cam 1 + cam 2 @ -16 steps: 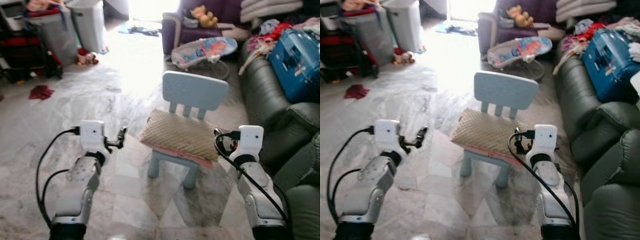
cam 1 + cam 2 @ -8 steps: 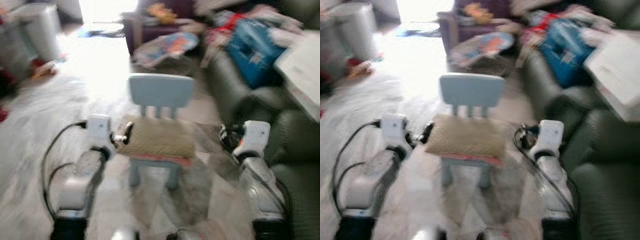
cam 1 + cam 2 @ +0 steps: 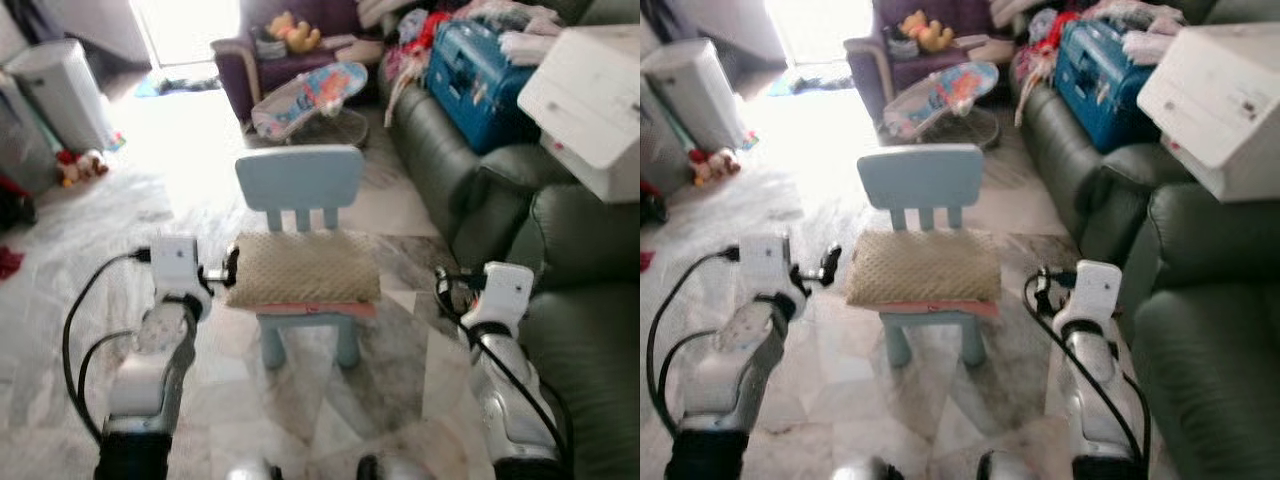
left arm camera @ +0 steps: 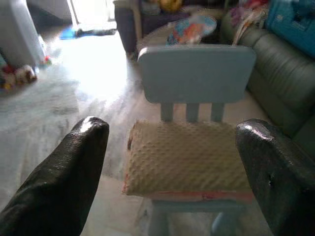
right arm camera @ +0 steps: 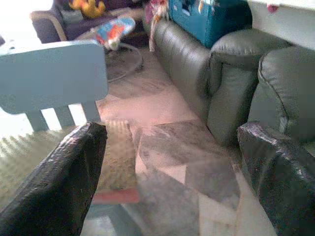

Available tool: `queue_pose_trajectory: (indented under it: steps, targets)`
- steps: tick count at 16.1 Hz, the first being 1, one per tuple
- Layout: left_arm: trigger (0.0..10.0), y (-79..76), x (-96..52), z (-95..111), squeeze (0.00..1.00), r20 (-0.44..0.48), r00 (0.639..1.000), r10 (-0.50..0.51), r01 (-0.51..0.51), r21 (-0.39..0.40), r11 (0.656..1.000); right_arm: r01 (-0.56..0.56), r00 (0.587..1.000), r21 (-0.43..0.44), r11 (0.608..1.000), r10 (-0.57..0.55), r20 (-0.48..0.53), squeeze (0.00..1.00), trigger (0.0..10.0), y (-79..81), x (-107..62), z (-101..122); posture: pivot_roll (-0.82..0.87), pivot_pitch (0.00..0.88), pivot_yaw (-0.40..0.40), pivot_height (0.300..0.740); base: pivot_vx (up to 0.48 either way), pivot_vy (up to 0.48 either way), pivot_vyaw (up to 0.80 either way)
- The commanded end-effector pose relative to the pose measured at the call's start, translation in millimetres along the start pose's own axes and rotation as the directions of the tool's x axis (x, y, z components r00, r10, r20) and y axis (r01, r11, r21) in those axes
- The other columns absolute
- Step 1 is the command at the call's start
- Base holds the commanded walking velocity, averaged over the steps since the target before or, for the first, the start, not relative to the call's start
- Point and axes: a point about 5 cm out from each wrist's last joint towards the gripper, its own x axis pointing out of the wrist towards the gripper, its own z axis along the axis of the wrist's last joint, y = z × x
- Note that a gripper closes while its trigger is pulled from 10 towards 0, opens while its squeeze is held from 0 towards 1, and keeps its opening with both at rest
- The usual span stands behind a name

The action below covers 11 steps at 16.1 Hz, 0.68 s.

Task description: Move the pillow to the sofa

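Before me: small light-blue plastic chair [image 3: 297, 185] standing on marble floor [image 3: 200, 200], bearing beige quilted pillow [image 3: 303, 268] lying flat on its seat.

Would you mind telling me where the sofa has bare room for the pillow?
The nearest green sofa seat, right of the right tool, is bare. Farther back, a white box, blue suitcase and clothes crowd it. The pillow lies on the blue chair.

No readable text, label, brand or number on anything in view.
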Motion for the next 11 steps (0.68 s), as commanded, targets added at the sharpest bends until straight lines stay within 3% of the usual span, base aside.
queue_pose_trajectory:
  steps: [1, 3, 7, 11]
  targets:
    - [10.0, 0.5, 2.2, 1, 0.0, -0.001, 1.0, -0.003, 0.003, 0.028, 1.0, 0.004, 1.0, -0.003, 1.0, -0.004, 0.025, 0.0, 10.0, 1.5, 3.5, 6, 0.01, 0.0, 0.084, 0.74, 0.0, 0.0, 0.0]
    - [10.0, -0.5, 7.3, 7, 0.0, 0.022, 1.0, 0.009, -0.011, 0.055, 0.998, -0.024, 0.999, -0.015, 1.0, 0.025, 0.037, 0.0, 10.0, 6.2, 5.2, 11, 0.01, 0.0, 0.06, 0.74, 0.0, 0.0, 0.0]
    - [10.0, 0.4, 2.1, 1, 0.0, 0.012, 0.997, 0.07, -0.071, 0.019, 0.997, -0.079, 0.997, -0.053, 0.996, 0.08, 0.018, 0.0, 10.0, 6.2, 3.1, 12, 0.01, 0.0, 0.011, 0.74, 0.0, 0.0, 0.0]
    - [10.0, 7.5, 4.3, 0, 0.0, 0.019, 0.994, 0.104, -0.104, -0.009, 0.995, -0.168, 0.985, -0.065, 0.984, 0.169, 0.021, 0.0, 10.0, 17.7, 4.1, 15, 0.0, 0.0, -0.028, 0.74, 0.0, 0.0, 0.0]
